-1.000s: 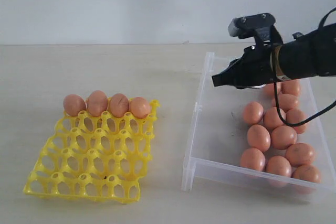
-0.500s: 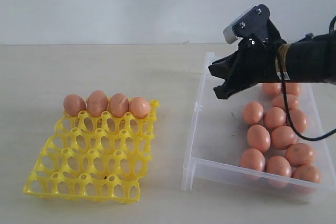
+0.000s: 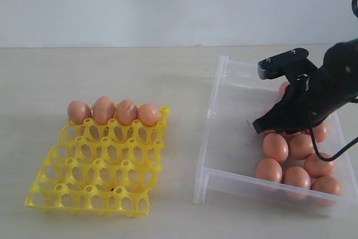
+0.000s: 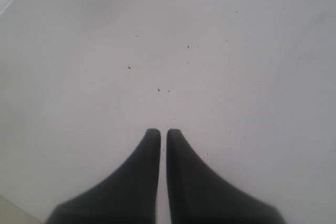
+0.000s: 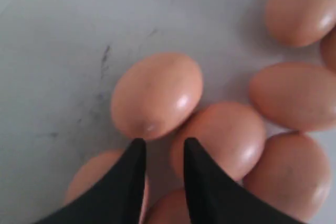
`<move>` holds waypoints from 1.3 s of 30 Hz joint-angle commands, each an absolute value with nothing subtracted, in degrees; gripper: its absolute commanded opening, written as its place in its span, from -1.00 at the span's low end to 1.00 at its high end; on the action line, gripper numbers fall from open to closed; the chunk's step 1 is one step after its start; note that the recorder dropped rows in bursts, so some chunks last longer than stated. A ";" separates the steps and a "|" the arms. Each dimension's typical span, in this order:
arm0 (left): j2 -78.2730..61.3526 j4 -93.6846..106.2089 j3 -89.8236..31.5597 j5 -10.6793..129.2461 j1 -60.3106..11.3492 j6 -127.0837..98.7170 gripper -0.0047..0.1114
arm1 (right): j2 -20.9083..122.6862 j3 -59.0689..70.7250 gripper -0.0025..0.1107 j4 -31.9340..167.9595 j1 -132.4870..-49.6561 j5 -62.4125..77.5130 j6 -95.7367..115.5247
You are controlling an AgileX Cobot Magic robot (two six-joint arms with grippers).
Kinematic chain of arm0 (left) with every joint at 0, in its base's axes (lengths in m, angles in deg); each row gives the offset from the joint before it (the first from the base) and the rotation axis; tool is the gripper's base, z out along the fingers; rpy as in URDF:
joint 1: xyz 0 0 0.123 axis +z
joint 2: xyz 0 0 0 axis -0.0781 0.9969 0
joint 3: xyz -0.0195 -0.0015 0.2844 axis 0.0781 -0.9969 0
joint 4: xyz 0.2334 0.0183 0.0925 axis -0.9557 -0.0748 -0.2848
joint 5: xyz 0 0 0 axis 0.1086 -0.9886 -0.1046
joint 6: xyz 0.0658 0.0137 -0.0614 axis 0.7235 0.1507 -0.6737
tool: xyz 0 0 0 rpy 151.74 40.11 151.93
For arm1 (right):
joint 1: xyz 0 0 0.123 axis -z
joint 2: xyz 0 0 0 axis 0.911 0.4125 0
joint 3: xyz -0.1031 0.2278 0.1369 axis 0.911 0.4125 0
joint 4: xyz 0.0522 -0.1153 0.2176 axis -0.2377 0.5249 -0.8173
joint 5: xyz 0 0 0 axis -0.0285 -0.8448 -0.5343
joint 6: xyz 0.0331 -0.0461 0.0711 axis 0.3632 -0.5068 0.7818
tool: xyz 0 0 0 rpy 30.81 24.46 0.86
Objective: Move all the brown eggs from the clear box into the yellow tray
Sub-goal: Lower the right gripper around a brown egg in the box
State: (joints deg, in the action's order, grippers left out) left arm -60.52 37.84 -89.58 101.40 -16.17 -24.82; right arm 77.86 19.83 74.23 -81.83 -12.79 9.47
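The yellow tray lies at the left, with several brown eggs filling its far row. At the right stands the clear box, holding several more brown eggs bunched toward its right side. My right gripper is lowered into the box at the left edge of that bunch. In the right wrist view this gripper is open by a small gap with nothing between its fingers, its tips just short of one egg. My left gripper is shut over a bare white surface and does not show in the exterior view.
Bare tabletop separates tray and box. The left half of the box floor has no eggs on it. The right arm's black cable loops over the eggs on the box's right side.
My right gripper has dropped from above the box's far left part down among the eggs, tilting downward, and its jaws have parted a little. Eggs and tray have not moved.
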 commanded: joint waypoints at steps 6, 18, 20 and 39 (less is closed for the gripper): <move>-60.69 38.00 -89.82 101.23 -16.05 -24.53 -0.85 | 77.61 11.66 -0.03 57.45 -82.22 -24.76 7.89; -60.69 38.00 -89.82 101.41 -16.05 -24.53 -0.85 | 82.89 1.51 -0.03 63.55 -82.22 -35.13 25.51; -60.69 38.00 -89.82 101.41 -16.05 -24.53 -0.85 | 83.87 0.34 -0.03 63.55 -82.22 -36.41 25.51; -60.69 38.00 -89.82 101.16 -16.05 -24.53 -0.85 | 92.58 -5.91 -0.03 73.18 -82.22 -38.54 34.52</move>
State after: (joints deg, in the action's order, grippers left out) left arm -60.52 37.84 -89.58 101.40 -16.17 -24.82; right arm 91.84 -5.60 71.91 -82.23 -38.82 33.60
